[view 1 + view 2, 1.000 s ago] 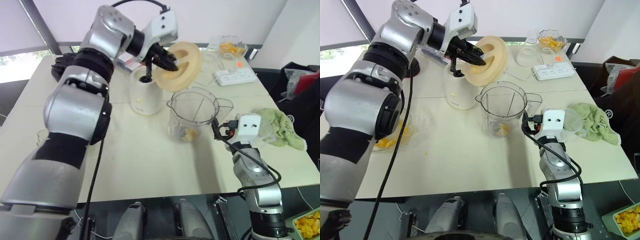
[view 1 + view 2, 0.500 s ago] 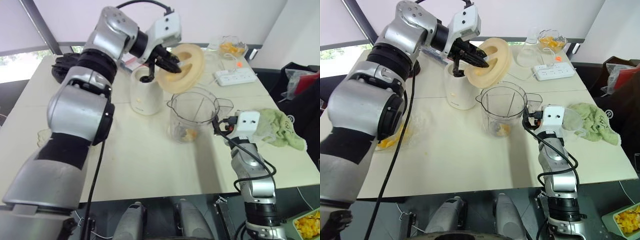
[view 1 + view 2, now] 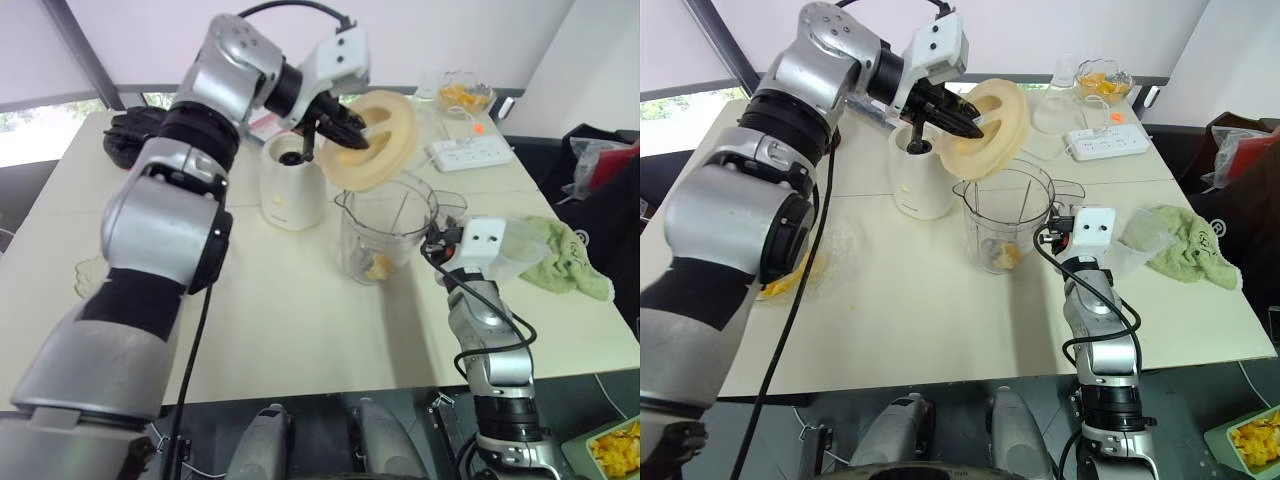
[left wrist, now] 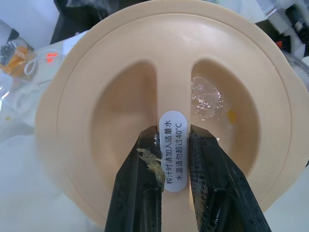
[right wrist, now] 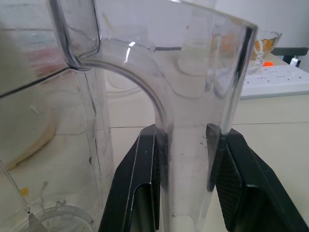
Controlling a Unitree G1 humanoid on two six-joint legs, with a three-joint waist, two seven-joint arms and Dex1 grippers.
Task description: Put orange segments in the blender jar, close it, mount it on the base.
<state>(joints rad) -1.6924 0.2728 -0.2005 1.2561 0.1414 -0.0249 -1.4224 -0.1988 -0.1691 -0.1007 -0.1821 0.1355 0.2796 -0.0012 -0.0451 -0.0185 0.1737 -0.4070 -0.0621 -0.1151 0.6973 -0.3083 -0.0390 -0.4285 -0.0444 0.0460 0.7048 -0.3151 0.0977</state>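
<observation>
Blender jar [image 3: 385, 225] stands upright on the table [image 3: 300, 330], just beside the white base [image 3: 288, 190], not mounted on it. Orange pieces [image 3: 379, 267], apparently segments, lie at its bottom. My right gripper [image 5: 189, 133] clamps the jar's handle [image 5: 188, 193]. My left gripper [image 4: 173, 133] pinches the centre ridge of the cream lid [image 3: 390, 140], which hangs tilted above the jar's far rim.

We look down from the head over the table [image 3: 280, 320]; both eyes share it. Each wrist view sits close: lid [image 4: 96, 72] between left gripper [image 4: 174, 136] fingers, jar handle [image 5: 190, 183] between right gripper [image 5: 189, 133] fingers.
</observation>
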